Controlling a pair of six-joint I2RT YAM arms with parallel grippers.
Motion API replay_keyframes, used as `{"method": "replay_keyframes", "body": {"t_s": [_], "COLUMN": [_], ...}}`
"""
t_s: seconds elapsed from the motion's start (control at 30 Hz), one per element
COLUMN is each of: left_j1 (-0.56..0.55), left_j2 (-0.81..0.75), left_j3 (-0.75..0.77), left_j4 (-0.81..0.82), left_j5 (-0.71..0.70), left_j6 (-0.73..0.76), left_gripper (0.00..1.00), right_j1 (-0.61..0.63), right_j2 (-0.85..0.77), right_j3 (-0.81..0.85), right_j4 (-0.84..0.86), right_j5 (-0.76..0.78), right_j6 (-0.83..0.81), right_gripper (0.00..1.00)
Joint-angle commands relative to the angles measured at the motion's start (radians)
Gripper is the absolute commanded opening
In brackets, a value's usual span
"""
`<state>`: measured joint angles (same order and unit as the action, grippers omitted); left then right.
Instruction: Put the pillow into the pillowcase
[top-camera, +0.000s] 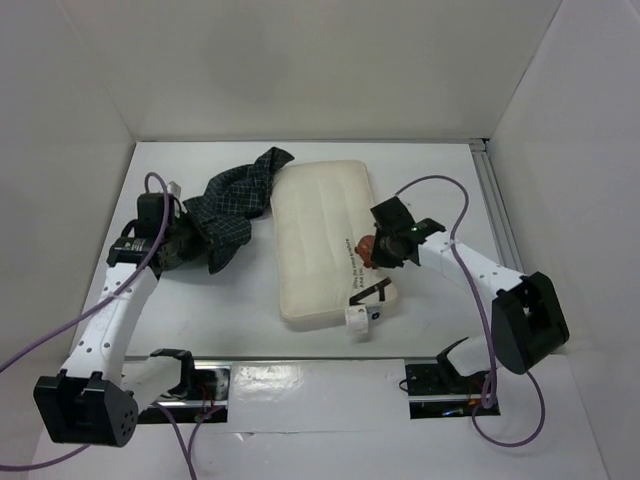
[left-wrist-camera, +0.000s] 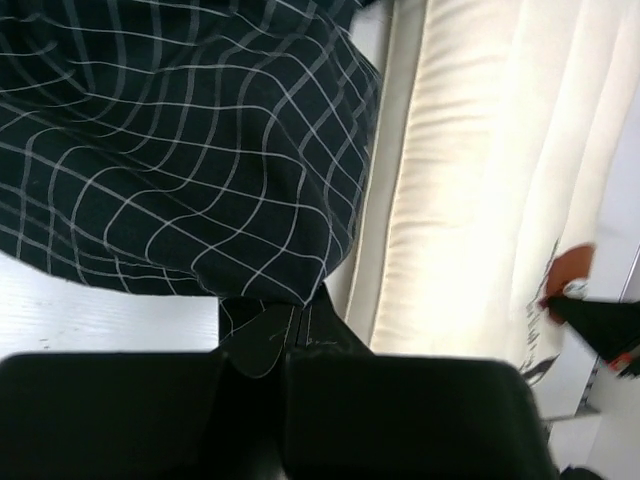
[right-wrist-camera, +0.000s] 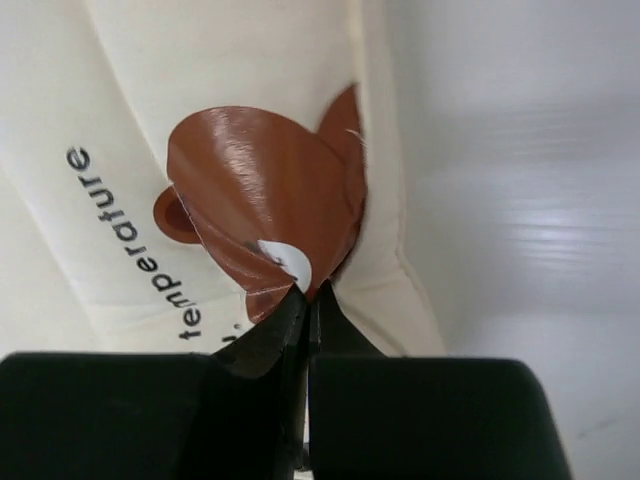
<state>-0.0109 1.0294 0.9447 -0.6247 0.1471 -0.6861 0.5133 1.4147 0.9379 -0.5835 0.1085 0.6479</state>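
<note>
We take the pillow (top-camera: 322, 240) as our landmark. It lies flat on the white surface (top-camera: 450, 190), near the middle, with its long side running away from the arm bases. Its printed end is the nearer one. There we see the black lettering (right-wrist-camera: 130, 230), a red-brown mark (right-wrist-camera: 260, 190) and a small white tag (top-camera: 358, 320) at the near corner.

The pillowcase (top-camera: 235, 210) lies crumpled just left of the pillow. It is dark cloth with a fine white check, and its far corner touches the pillow's far left corner. From the left wrist we see it bunched up close beside the pillow's long left edge.

The left pincer (left-wrist-camera: 285, 325) sits to the left of the pillow and is clenched on the pillowcase — its tips meet on the lower edge of the checked cloth, and a scrap of the cloth shows between them.

The right pincer (right-wrist-camera: 308, 298) reaches in from the pillow's right side, near the printed end. It is clenched too, grasping a pinch of the pillow's cover right at the red-brown mark, which puckers up into a fold toward the tips.
</note>
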Motion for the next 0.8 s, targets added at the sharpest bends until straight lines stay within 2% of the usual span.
{"method": "replay_keyframes", "body": {"t_s": [0.0, 0.13, 0.17, 0.23, 0.27, 0.3, 0.33, 0.37, 0.4, 0.43, 0.47, 0.53, 0.57, 0.6, 0.77], "left_j1": [-0.07, -0.211, -0.286, -0.365, -0.441, -0.47, -0.491, -0.503, -0.514, -0.514, -0.514, -0.5, -0.485, -0.439, -0.24], "left_j2": [0.026, 0.092, 0.11, 0.176, 0.202, 0.237, 0.332, 0.387, 0.438, 0.499, 0.5, 0.5, 0.473, 0.459, 0.362], "left_j3": [0.039, 0.039, 0.039, 0.06, 0.087, 0.109, 0.133, 0.2, 0.236, 0.28, 0.281, 0.304, 0.316, 0.316, 0.227], "left_j4": [0.019, 0.052, 0.052, 0.081, 0.082, 0.095, 0.095, 0.059, 0.016, -0.056, -0.078, -0.116, -0.144, -0.161, -0.184], "left_j5": [-0.009, 0.02, 0.02, 0.034, 0.066, 0.109, 0.173, 0.271, 0.272, 0.197, 0.197, 0.036, -0.059, -0.096, -0.188], "left_j6": [0.005, -0.009, -0.022, -0.023, 0.0, 0.067, 0.112, 0.153, 0.177, 0.206, 0.206, 0.189, 0.175, 0.157, 0.027], "left_gripper": [0.0, 0.0, 0.0, 0.0, 0.0, 0.0, 0.07, 0.25, 0.51, 0.6, 0.67, 0.81, 0.81, 0.81, 0.78], "right_j1": [-0.113, -0.217, -0.232, -0.278, -0.294, -0.294, -0.294, -0.271, -0.253, -0.202, -0.172, -0.08, -0.05, -0.021, 0.189], "right_j2": [-0.089, -0.16, -0.16, -0.175, -0.175, -0.142, -0.131, -0.131, -0.116, -0.115, -0.103, -0.067, -0.051, -0.034, 0.073], "right_j3": [0.079, 0.16, 0.17, 0.17, 0.18, 0.212, 0.228, 0.24, 0.261, 0.262, 0.275, 0.314, 0.323, 0.332, 0.308], "right_j4": [-0.172, -0.262, -0.262, -0.212, -0.196, -0.196, -0.184, -0.168, -0.155, -0.119, -0.119, -0.119, -0.119, -0.119, -0.03], "right_j5": [0.314, 0.476, 0.511, 0.479, 0.403, 0.38, 0.353, 0.329, 0.289, 0.271, 0.27, 0.301, 0.301, 0.301, 0.117], "right_j6": [0.087, 0.127, 0.127, 0.057, 0.018, -0.022, -0.04, -0.063, -0.091, -0.109, -0.12, -0.145, -0.155, -0.156, -0.218], "right_gripper": [0.0, 0.0, 0.0, 0.0, 0.4, 0.64, 0.8, 0.88, 0.95, 0.97, 1.0, 1.0, 1.0, 1.0, 1.0]}}
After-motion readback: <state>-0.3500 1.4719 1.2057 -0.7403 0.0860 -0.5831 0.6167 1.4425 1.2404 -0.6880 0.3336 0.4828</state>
